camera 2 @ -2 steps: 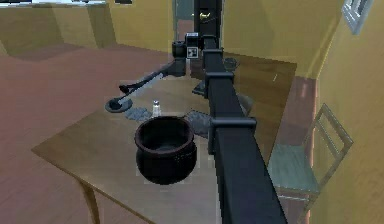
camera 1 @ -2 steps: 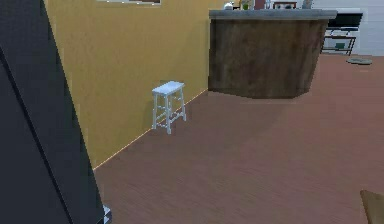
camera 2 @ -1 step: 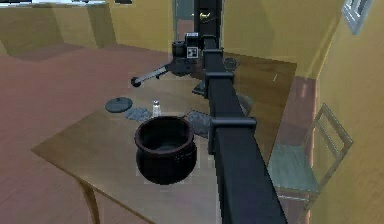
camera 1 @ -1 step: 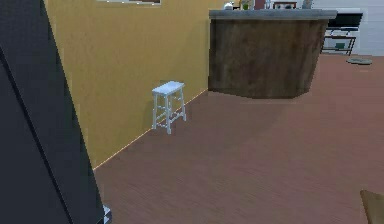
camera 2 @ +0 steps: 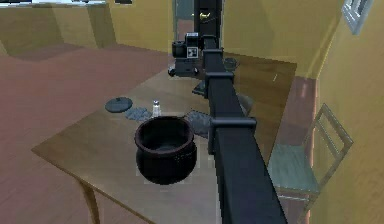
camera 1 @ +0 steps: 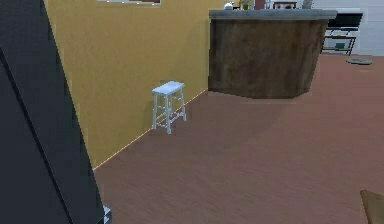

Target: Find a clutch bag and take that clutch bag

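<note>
One long reach over brown wooden table (camera 2: pixel 80 145), past round black pot (camera 2: pixel 165 150), likely bag-hunting; end effector (camera 2: pixel 183 62) state, hold: you cannot tell.

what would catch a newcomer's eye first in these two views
In the arm side view, a black pot sits on the wooden table, with the dark arm stretching over the tabletop beside it. In the forward view, a white stool stands by the yellow wall, left of a wooden counter.

A flat grey item (camera 2: pixel 198 121) lies on the wooden table (camera 2: pixel 80 150) behind the pot (camera 2: pixel 163 150).
</note>
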Controlling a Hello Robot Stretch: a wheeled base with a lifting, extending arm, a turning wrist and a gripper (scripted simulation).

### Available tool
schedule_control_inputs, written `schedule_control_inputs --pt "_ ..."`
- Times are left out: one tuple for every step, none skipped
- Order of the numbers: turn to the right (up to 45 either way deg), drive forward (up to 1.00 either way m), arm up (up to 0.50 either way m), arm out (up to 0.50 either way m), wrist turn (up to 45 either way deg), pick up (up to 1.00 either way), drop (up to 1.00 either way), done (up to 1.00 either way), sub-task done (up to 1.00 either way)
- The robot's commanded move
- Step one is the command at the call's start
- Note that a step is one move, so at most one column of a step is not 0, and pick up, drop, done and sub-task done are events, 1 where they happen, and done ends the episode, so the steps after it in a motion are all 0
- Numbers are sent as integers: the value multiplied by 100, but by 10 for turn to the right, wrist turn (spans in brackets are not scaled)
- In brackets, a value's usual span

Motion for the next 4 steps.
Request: schedule_control_inputs --pt "0 0 0 0 450 0 0 0 0" --pt "0 0 0 0 90 0 0 0 0" --pt "0 0 -30 0 0 0 0 0 0" --pt "0 0 0 0 0 100 0 0 0"
